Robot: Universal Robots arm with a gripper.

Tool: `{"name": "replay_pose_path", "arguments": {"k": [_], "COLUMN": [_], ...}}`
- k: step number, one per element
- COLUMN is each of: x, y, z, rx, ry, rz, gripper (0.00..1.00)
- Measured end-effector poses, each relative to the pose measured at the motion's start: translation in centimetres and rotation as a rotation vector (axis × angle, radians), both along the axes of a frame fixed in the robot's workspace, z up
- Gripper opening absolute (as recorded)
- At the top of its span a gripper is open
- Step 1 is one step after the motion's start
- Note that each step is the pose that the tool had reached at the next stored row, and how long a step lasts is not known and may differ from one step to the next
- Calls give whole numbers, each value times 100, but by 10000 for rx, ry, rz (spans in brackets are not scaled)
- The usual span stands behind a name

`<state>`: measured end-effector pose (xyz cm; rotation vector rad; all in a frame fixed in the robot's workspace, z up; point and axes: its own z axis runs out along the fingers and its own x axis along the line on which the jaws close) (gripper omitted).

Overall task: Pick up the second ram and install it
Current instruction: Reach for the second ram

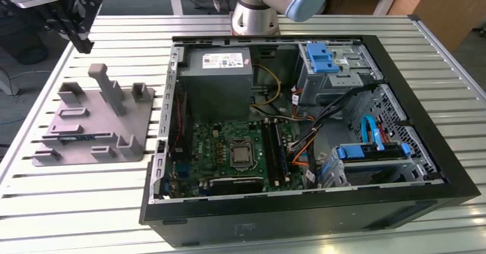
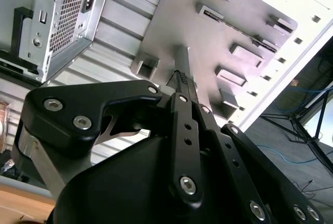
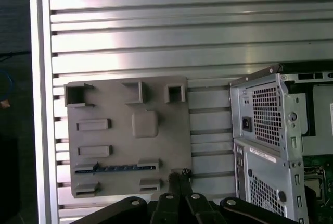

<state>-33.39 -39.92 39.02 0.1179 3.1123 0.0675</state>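
The second ram point(image 1: 78, 137) is a thin dark blue-green stick standing on edge in the holders of the grey fixture plate point(image 1: 87, 151), at the exterior view's left. It also shows in the first wrist view as the ram point(image 3: 117, 168) and in the second wrist view as the ram point(image 2: 234, 26). My gripper point(image 1: 86, 48) hangs high above the far end of the plate, well clear of the stick. Its black fingers point(image 3: 179, 178) are pressed together with nothing between them, as the gripper point(image 2: 180, 75) also shows in the second wrist view.
An open black computer case point(image 1: 425, 200) lies on the slatted aluminium table point(image 1: 76, 208) beside the plate. Inside are the green motherboard point(image 1: 220, 146), long black memory slots point(image 1: 275, 151), a power supply point(image 1: 215, 74) and blue drive brackets point(image 1: 372, 151). A tall post point(image 1: 106, 86) rises from the plate.
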Motion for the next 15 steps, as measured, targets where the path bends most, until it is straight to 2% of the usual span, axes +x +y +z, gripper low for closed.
{"name": "replay_pose_path", "arguments": {"k": [7, 15], "x": [-186, -314], "y": [0, -7], "z": [-24, -86], "rx": [1, 2], "ry": [0, -2], "rz": [-1, 0], "gripper": [10, 10]}}
